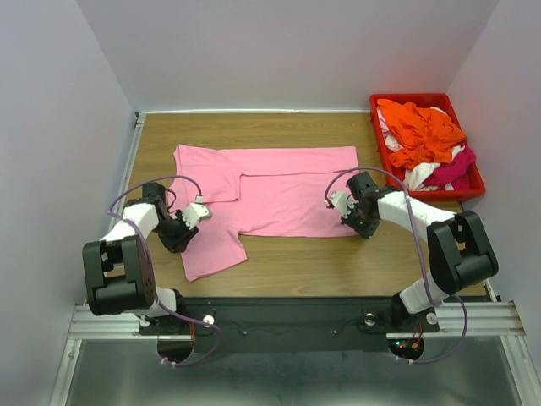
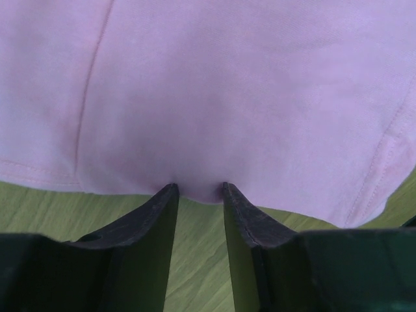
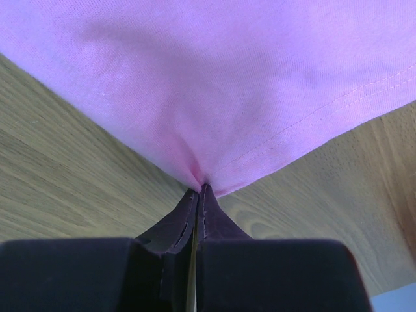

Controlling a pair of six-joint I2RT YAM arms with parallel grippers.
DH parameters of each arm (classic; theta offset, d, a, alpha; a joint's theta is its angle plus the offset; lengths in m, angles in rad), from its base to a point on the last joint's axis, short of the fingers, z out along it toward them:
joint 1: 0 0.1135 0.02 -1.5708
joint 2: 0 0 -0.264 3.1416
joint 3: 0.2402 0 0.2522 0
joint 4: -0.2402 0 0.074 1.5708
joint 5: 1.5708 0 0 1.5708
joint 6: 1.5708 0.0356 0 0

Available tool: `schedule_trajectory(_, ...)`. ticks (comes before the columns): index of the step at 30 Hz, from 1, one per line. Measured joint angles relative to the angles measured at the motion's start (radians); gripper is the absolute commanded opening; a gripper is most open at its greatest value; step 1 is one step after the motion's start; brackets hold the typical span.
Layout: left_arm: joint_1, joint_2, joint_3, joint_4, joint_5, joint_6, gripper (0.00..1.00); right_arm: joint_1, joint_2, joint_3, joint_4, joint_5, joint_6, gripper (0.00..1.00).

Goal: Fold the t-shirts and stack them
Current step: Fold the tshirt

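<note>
The light pink t-shirt (image 1: 279, 190) lay spread across the middle of the table (image 1: 338, 262). The right gripper (image 3: 198, 190) was pinched closed on its near-right hem corner. The left gripper (image 2: 198, 188) stood partly open, tips at the near-left edge. The other t-shirts (image 1: 418, 131) sat heaped in the red bin (image 1: 427, 99), far right.

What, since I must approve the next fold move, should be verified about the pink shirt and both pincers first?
1. Right pincer shut on the pink shirt at its near corner: ok.
2. Left pincer closed on the shirt's edge: not ok, its jaws stand apart at that edge.
3. Shirt lying wholly on the table: ok.
4. Other shirts out of the way, in the red bin: ok.
</note>
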Motion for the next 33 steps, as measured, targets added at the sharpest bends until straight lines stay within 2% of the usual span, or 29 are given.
schedule_trajectory(2,0.0,0.007,0.002,0.019,-0.009,-0.013,0.35,0.0,0.0,0.0,0.0,0.0,0.0,0.01)
schedule_trajectory(3,0.0,0.008,0.001,0.026,-0.013,-0.017,0.25,0.0,0.0,0.0,0.0,0.0,0.0,0.01)
schedule_trajectory(6,0.0,0.007,-0.002,0.044,-0.021,-0.02,0.12,0.0,0.0,0.0,0.0,0.0,0.0,0.01)
schedule_trajectory(7,0.0,0.007,-0.002,0.054,-0.023,-0.021,0.04,0.0,-0.001,0.0,0.0,0.0,0.0,0.01)
schedule_trajectory(8,0.001,0.006,-0.003,0.056,-0.023,-0.02,0.01,0.0,-0.001,0.0,0.0,0.0,0.0,0.01)
schedule_trajectory(13,0.001,-0.055,-0.04,0.05,-0.028,-0.018,0.0,0.0,-0.037,-0.016,-0.011,0.005,0.0,0.01)
schedule_trajectory(22,0.002,-0.157,-0.006,-0.1,0.008,-0.016,0.0,0.0,-0.177,-0.04,-0.064,0.026,-0.001,0.01)
schedule_trajectory(33,0.002,-0.177,0.075,-0.152,0.037,-0.022,0.0,0.0,-0.174,-0.005,-0.093,0.046,-0.019,0.01)
